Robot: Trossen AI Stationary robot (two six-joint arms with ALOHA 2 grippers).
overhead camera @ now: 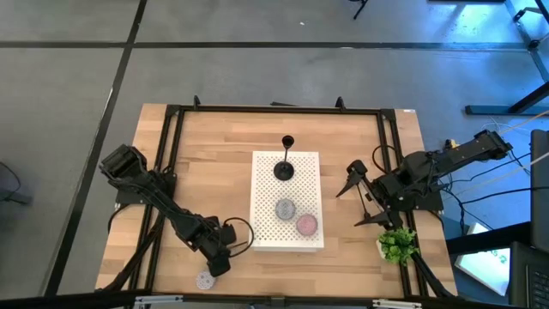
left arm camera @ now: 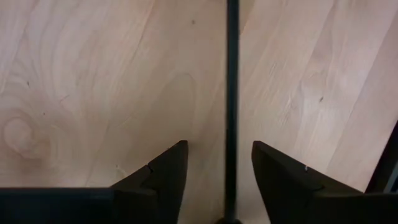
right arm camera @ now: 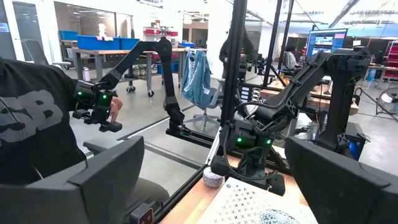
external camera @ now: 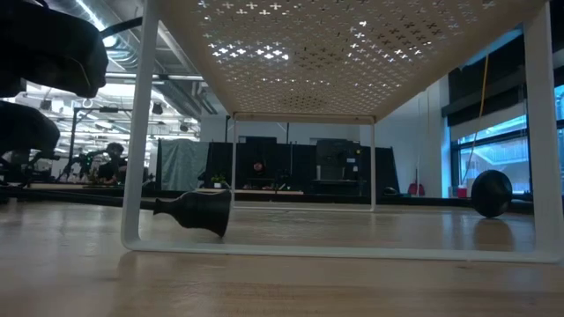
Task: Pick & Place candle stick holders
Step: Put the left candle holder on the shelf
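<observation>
Stem of a fallen candle stick holder runs between my left gripper fingers, half-parted and not yet touching it, lined up to pinch. My right gripper waits wide open beside the white rack.

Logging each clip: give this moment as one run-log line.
left gripper: open, astride stem of lying candle stick holder | right gripper: open, waiting beside white rack | second holder: upright on rack

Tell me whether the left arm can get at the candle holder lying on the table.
Probably yes: the left gripper has its fingers apart, astride what looks like the lying candle holder at its thin stem, with nothing between. The right gripper waits open beside the rack.
</observation>
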